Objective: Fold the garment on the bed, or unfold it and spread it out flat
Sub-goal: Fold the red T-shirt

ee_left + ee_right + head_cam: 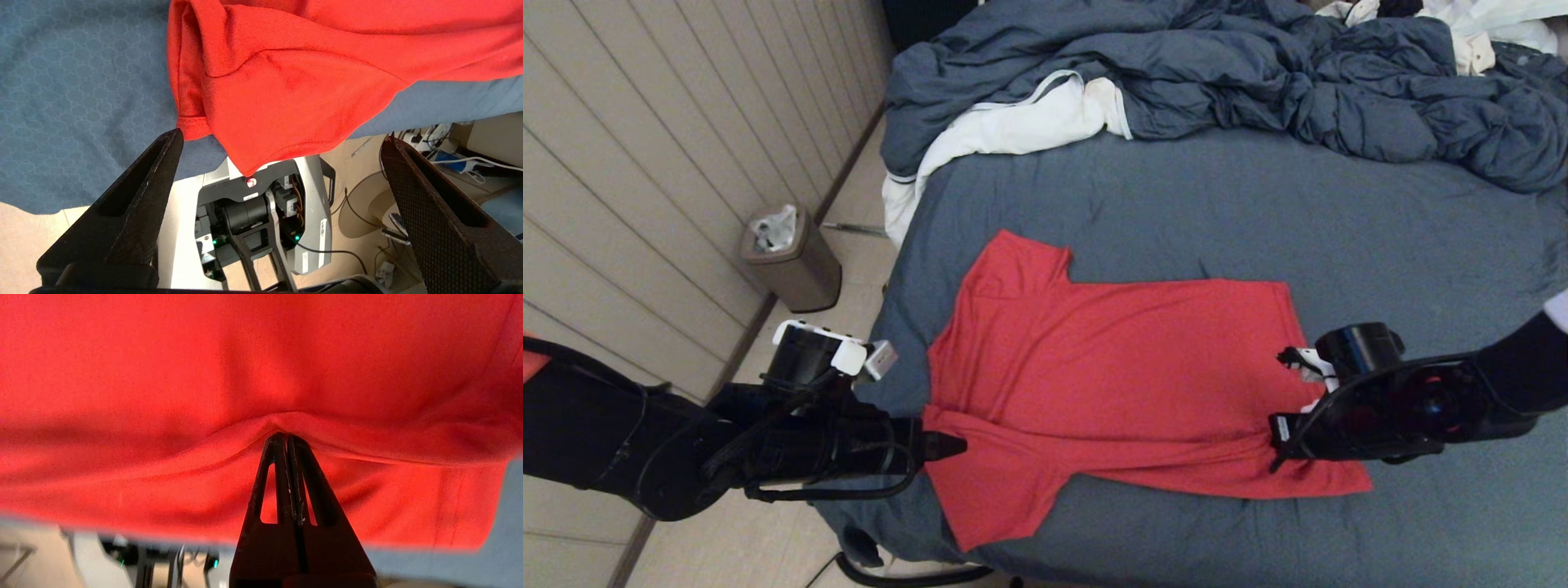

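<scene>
The red garment [1111, 367] lies spread on the bed [1217, 204], plain side up, with its shoulders to the left and its hem to the right. No print or neck tag shows. My left gripper [952, 446] is at the shirt's left edge beside the near sleeve [286, 102]; its jaws stand wide open [284, 135] with nothing between them. My right gripper [1278, 443] sits at the near right part of the shirt. There it is shut [284, 436] on a raised fold of the garment [261, 375].
A rumpled blue duvet [1258, 73] and a white cloth [1013, 126] are heaped across the far part of the bed. A small waste bin [791, 260] stands on the floor by the panelled wall at left. The near sleeve overhangs the bed's front edge above the robot's base [265, 212].
</scene>
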{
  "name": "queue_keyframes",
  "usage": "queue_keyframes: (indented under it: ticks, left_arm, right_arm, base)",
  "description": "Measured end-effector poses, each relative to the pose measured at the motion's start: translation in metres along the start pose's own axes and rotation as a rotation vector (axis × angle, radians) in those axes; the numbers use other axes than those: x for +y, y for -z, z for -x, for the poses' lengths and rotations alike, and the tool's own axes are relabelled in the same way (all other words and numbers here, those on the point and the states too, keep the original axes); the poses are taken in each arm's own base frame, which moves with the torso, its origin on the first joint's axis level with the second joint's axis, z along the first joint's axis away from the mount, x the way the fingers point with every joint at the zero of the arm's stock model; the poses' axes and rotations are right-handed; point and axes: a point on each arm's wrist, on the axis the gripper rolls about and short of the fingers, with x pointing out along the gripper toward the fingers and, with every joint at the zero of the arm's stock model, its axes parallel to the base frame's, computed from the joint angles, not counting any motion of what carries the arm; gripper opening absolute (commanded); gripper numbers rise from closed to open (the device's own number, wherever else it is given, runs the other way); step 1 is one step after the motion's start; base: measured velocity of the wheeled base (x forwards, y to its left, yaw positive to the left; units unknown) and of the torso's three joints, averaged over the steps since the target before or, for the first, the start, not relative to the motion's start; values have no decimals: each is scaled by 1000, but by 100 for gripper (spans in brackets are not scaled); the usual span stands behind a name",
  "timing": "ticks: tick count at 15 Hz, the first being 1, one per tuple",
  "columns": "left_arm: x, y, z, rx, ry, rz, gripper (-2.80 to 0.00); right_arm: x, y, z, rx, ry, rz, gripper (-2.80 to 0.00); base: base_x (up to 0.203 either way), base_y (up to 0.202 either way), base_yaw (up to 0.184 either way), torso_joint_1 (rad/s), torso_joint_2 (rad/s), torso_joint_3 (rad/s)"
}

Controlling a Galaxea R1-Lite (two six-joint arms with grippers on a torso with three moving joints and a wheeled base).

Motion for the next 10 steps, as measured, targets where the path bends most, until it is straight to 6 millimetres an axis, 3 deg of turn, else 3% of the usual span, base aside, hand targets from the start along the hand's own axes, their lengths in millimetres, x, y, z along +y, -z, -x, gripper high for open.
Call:
queue_keyframes:
  ticks: [7,10]
  left_arm:
    - [1,0,-2,5,-4,1,0]
    - [1,1,-2,5,-10,3,0]
  right_arm:
    - [13,-39,-12,-104,9,-79,-280]
    - [13,-46,-7,-133,6,-131,-280]
  base:
    - [0,0,0,0,0,0]
    - [0,0,0,0,0,0]
